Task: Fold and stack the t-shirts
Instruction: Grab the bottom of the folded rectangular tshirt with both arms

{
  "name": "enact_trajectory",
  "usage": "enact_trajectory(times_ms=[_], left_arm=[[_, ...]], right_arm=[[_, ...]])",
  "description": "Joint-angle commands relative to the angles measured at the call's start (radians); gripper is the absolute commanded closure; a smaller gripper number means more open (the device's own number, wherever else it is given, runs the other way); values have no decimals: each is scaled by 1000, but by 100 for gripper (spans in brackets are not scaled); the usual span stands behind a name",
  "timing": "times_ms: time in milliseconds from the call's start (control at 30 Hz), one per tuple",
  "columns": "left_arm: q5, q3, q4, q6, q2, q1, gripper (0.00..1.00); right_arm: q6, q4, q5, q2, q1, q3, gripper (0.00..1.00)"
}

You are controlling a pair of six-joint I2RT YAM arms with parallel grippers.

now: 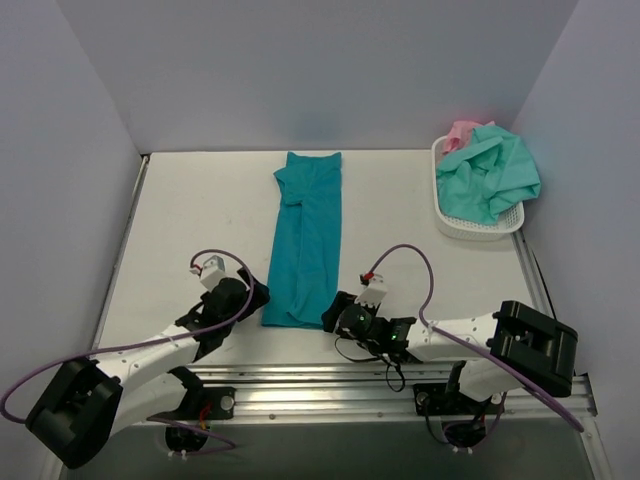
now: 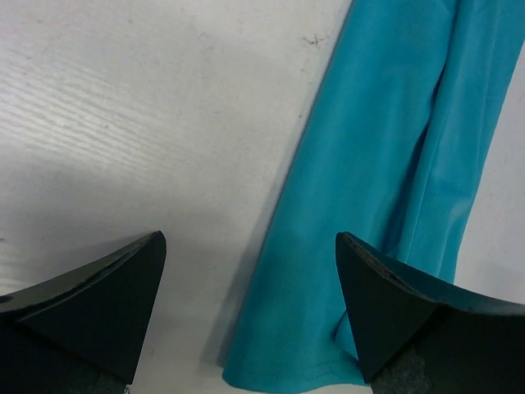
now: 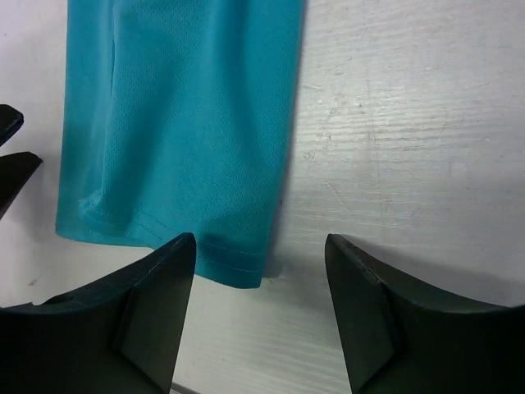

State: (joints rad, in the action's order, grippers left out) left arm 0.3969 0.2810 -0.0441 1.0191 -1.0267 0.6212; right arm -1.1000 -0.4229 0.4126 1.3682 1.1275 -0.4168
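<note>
The deep teal-blue t-shirt [image 1: 305, 235] lies on the table folded into a long narrow strip, running from the far middle to the near edge. My left gripper [image 1: 256, 296] is open at the strip's near left corner; the left wrist view shows the hem [image 2: 328, 328] between its fingers. My right gripper [image 1: 333, 312] is open at the near right corner; the right wrist view shows the hem corner [image 3: 238, 263] between its fingers. Neither holds cloth. A mint-green t-shirt [image 1: 490, 175] and a pink one [image 1: 460, 132] lie in the basket.
The white perforated basket [image 1: 478, 226] stands at the far right against the wall. Grey walls close the table on the left, back and right. A metal rail [image 1: 330, 390] runs along the near edge by the arm bases.
</note>
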Motion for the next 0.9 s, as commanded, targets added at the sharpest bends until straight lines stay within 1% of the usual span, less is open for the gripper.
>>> enact_trajectory(times_ms=[0,67,100,167,200,300,367,500,567,800,833,867], left_arm=[[-12,-13,-143,26,-108,12,5],[-20,-11,-209,33,-157,15,5],[-32,-5,-224,35,-206,18,5],[-53,4,-262,47,-248,21,5],[-59,9,-275,52,-284,29,5],[-61,24,-284,85,-328,51,3],[-53,26,-280,95,-337,60,2],[-36,21,-252,118,-300,80,2],[-27,21,-211,128,-274,94,1],[16,-14,-86,170,-90,135,0],[22,-19,-64,174,-75,141,0],[34,-23,-53,179,-61,147,7]], right_arm=[[-46,-2,83,-26,3,10,40],[-47,-2,91,-20,3,13,40],[-49,-2,95,-18,2,13,40],[-51,-2,106,-14,3,12,41],[-51,-2,110,-14,3,10,41],[-51,-2,124,-14,3,7,42],[-46,-11,127,-8,3,-2,45],[-28,-37,124,26,3,-22,50],[-23,-69,114,64,3,-28,53],[-24,-155,65,173,3,-50,55],[-26,-162,61,184,3,-51,58],[-26,-163,60,187,5,-51,59]])
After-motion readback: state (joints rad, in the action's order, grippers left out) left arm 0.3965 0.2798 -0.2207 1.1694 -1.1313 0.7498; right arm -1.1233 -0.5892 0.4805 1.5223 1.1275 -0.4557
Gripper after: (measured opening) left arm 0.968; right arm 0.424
